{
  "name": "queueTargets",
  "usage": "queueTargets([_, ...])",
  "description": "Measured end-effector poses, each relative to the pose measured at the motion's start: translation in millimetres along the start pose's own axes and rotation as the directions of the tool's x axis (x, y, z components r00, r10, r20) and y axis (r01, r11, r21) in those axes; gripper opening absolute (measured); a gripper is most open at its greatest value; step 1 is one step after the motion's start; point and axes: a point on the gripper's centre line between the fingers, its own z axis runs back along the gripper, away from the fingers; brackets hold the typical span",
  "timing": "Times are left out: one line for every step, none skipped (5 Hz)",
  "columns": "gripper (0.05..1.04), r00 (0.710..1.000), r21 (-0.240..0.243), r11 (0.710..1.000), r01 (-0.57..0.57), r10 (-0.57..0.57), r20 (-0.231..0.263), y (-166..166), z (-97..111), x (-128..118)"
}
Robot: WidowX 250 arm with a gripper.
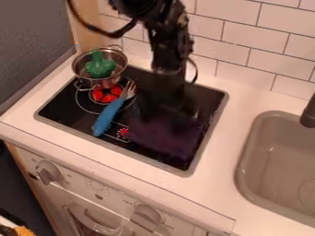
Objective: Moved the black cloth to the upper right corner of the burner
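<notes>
The black gripper (pixel 175 108) hangs over the right half of the black burner top (pixel 71 117), blending into the dark surface. A dark, purplish patch that looks like the black cloth (pixel 163 138) lies on the stove just below the gripper, toward the front right. Its edges are hard to make out against the glass. Whether the gripper touches it is unclear.
A metal pot (pixel 83 69) holding green broccoli (pixel 100 65) stands at the stove's back left. A blue-handled fork (pixel 109 116) lies beside it, over the red burner mark. The sink (pixel 277 156) is at right, with a tiled wall (pixel 240 46) behind.
</notes>
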Motion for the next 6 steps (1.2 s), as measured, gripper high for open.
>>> queueTargets([1.001, 1.000, 0.008, 1.000, -0.018, 0.018, 0.024, 8.1, -1.2, 37.2])
queueTargets([1.001, 0.999, 0.026, 1.000, -0.010, 0.009, 0.039, 11.6, -1.1, 59.2])
queueTargets([1.001, 0.999, 0.028, 1.000, 0.013, -0.014, 0.032, 12.1, -0.2, 65.9])
queueTargets([1.001, 0.999, 0.029, 0.999, 0.031, -0.031, 0.023, 12.3, 2.4, 63.9])
queueTargets([1.001, 0.997, -0.014, 1.000, 0.026, -0.025, 0.067, 6.7, 39.4, 69.3])
queueTargets([1.001, 0.996, -0.046, 0.999, 0.016, -0.011, 0.093, 10.3, 61.5, 78.0])
